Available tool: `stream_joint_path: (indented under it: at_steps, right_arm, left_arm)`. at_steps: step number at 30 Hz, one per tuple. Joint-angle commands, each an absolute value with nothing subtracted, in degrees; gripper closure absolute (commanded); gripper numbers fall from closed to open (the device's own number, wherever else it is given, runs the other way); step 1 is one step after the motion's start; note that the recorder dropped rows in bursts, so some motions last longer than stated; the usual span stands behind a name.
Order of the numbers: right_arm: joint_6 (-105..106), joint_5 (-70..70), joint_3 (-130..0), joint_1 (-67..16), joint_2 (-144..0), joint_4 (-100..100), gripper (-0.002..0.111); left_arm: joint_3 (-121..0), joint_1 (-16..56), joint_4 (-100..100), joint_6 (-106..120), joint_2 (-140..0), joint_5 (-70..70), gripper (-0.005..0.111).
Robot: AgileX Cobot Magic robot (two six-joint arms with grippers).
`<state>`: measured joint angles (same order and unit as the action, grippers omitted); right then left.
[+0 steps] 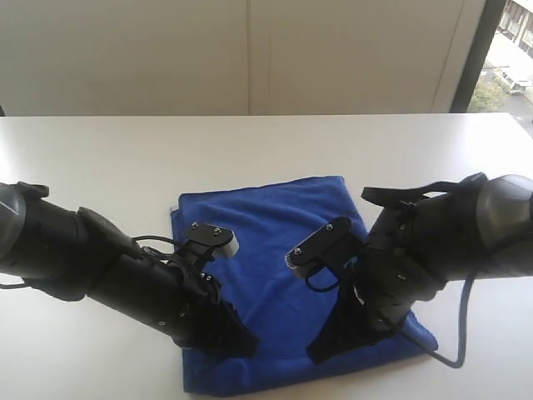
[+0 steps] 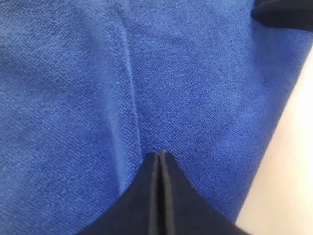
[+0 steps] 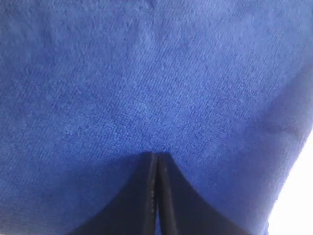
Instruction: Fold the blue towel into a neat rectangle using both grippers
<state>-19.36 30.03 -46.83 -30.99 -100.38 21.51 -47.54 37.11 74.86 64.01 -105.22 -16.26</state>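
1. Our left hand point(image 1: 244, 342) is down on the left part of the blue towel point(image 1: 279, 218). Its fingers point(image 2: 149, 196) are pressed together.
2. The blue towel lies spread out on the white counter point(image 1: 108, 167), under both hands.
3. Our right hand point(image 1: 318, 352) is down on the right part of the blue towel. Its fingers are pressed together too.

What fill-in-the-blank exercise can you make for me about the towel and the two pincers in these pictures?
1. The towel lying on the table is ____ in colour.
2. The table under it is ____ in colour.
3. The jaws of the left pincer are ____ (open or shut).
4. The jaws of the right pincer are ____ (open or shut).
Missing words: blue; white; shut; shut.
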Motion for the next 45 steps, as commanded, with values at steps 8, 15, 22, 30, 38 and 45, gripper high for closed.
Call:
stream_joint_path:
  at_steps: [8,15,22,30,38,45]
  right_arm:
    - [-20.36,36.49,-46.59,-30.91,-102.35,19.83,0.108]
    - [-19.23,37.28,-46.59,-33.05,-102.35,14.59,0.108]
    - [-19.59,37.28,-46.59,-36.65,-102.25,14.55,0.108]
    - [-19.59,37.63,-46.59,-36.65,-102.25,14.56,0.108]
    - [-19.59,37.73,-46.59,-36.65,-102.25,14.56,0.108]
    - [-19.59,37.16,-46.97,-36.65,-99.62,17.92,0.108]
  left_arm:
    - [-44.16,37.29,68.75,61.62,-101.09,-13.37,0.107]
    - [-44.16,33.76,68.45,61.50,-95.41,-12.01,0.107]
    - [-44.12,33.76,67.77,61.70,-100.65,-9.15,0.107]
    - [-44.03,31.14,65.02,61.50,-101.36,-6.47,0.107]
    - [-44.03,25.84,61.59,61.49,-101.26,-13.67,0.107]
    - [-47.09,25.84,61.59,61.49,-99.37,-21.00,0.107]
